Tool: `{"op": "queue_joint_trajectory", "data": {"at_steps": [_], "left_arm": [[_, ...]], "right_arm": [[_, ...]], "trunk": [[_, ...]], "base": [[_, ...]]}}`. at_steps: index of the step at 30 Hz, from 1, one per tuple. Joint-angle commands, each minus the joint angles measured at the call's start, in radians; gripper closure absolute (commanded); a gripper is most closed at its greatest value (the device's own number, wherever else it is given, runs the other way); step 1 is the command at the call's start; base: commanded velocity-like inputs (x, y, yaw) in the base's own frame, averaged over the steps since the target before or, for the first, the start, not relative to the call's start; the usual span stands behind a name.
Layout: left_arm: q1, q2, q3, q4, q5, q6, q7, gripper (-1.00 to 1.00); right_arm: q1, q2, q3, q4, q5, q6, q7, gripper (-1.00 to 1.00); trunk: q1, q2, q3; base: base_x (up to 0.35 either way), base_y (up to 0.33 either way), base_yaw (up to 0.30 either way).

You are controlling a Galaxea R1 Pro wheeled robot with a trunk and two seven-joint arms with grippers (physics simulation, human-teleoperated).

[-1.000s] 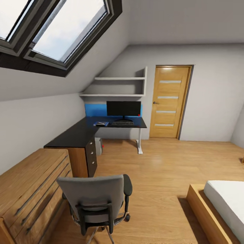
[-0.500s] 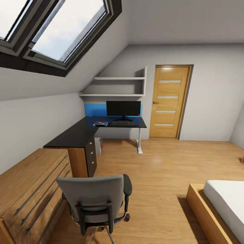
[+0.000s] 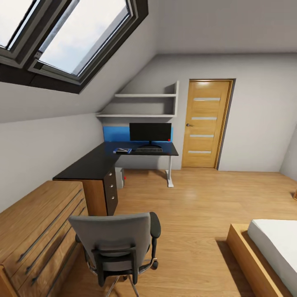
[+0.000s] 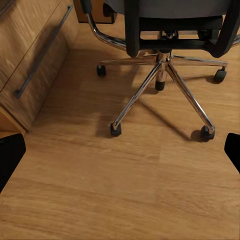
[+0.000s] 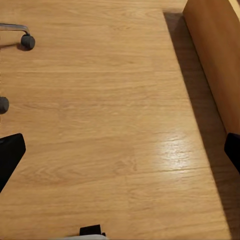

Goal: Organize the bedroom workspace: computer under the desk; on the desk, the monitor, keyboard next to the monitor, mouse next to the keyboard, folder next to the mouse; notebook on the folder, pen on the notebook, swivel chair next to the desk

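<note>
— Desk (image 3: 88, 165) as your landmark: what differs from half a second back?

— Nothing you could name; the room sits as it did. Your swivel chair (image 3: 117, 243) stands well short of the desk, its back toward you, its seat facing the desk.

— And on top?

— Monitor (image 3: 150, 133) at the far end, keyboard (image 3: 149, 150) just before it, long axis along the screen. Computer (image 3: 120, 177) underneath.

— Grippers?

— Left gripper (image 4: 120, 152) and right gripper (image 5: 120, 150) spread wide, holding nothing, over the wood floor (image 5: 115, 130).
</note>
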Motion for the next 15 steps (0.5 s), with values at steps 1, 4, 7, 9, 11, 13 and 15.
{"op": "queue_joint_trajectory", "data": {"at_steps": [1, 4, 7, 9, 11, 13, 15], "left_arm": [[0.0, 0.0, -0.009, -0.002, 0.008, -0.001, 0.003, -1.0], [0.0, 0.0, -0.009, -0.002, 0.008, -0.001, 0.003, -1.0], [0.0, -0.001, -0.009, -0.002, 0.008, -0.001, 0.003, -1.0], [0.0, -0.001, -0.008, -0.002, 0.008, -0.001, 0.003, -1.0], [0.0, -0.001, -0.008, -0.002, 0.008, -0.001, 0.003, -1.0], [0.0, 0.0, -0.008, -0.002, 0.008, -0.001, 0.003, -1.0], [0.0, 0.0, -0.008, -0.002, 0.008, -0.001, 0.003, -1.0]], "right_arm": [[0.0, 0.0, 0.009, 0.001, -0.007, -0.003, -0.001, -1.0], [0.0, -0.001, 0.009, 0.001, -0.008, -0.004, -0.001, -1.0], [0.0, -0.002, 0.008, 0.001, -0.009, -0.005, -0.001, -1.0], [0.0, -0.003, 0.008, 0.001, -0.009, -0.006, -0.001, -1.0], [0.0, -0.003, 0.007, 0.001, -0.009, -0.006, -0.001, -1.0], [0.0, -0.003, 0.007, 0.001, -0.009, -0.006, -0.001, -1.0], [0.0, -0.003, 0.007, 0.001, -0.009, -0.006, -0.001, -1.0]], "trunk": [[0.0, -0.001, -0.001], [0.0, -0.001, -0.002], [0.0, -0.001, -0.005], [0.0, -0.001, -0.008], [0.0, -0.001, -0.011], [0.0, -0.001, -0.014], [0.0, -0.001, -0.017]], "base": [[0.0, 0.0, 0.0], [0.0, 0.0, 0.0], [0.0, 0.0, 0.0], [0.0, 0.0, 0.0], [0.0, 0.0, 0.0], [0.0, 0.0, 0.0], [0.0, 0.0, 0.0]]}}
